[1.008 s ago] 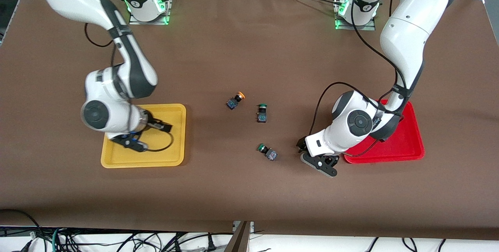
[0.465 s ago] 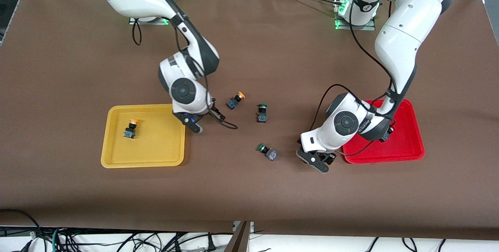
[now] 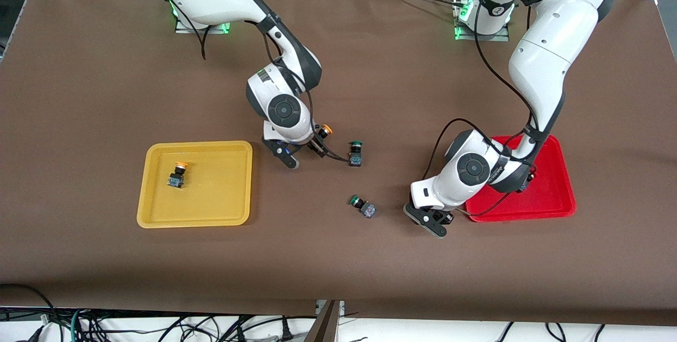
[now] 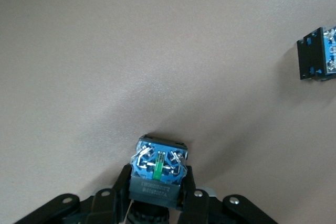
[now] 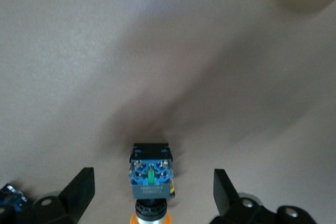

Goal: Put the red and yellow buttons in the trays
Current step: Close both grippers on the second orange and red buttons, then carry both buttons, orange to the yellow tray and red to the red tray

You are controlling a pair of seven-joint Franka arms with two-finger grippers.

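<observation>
A yellow-capped button (image 3: 325, 130) lies on the table mid-way between the trays. My right gripper (image 3: 302, 150) hangs over it, open, with a finger (image 5: 81, 190) on each side of its blue body (image 5: 150, 177). A second yellow-capped button (image 3: 177, 174) lies in the yellow tray (image 3: 232, 210). My left gripper (image 3: 431, 220) is low over the table beside the red tray (image 3: 555, 202). It is shut on a blue-bodied button (image 4: 157, 163) whose cap is hidden. A red-capped button shows in the red tray, partly behind my left arm.
Two green-capped buttons lie on the table. One (image 3: 355, 153) is beside the right gripper. The other (image 3: 363, 206) is close to the left gripper and shows in the left wrist view (image 4: 316, 53). A black cable loops from the right wrist.
My right arm left the yellow tray, leaving a yellow-capped button in it, and swung to the yellow-capped button at mid-table. My left gripper went down and closed on a button.
</observation>
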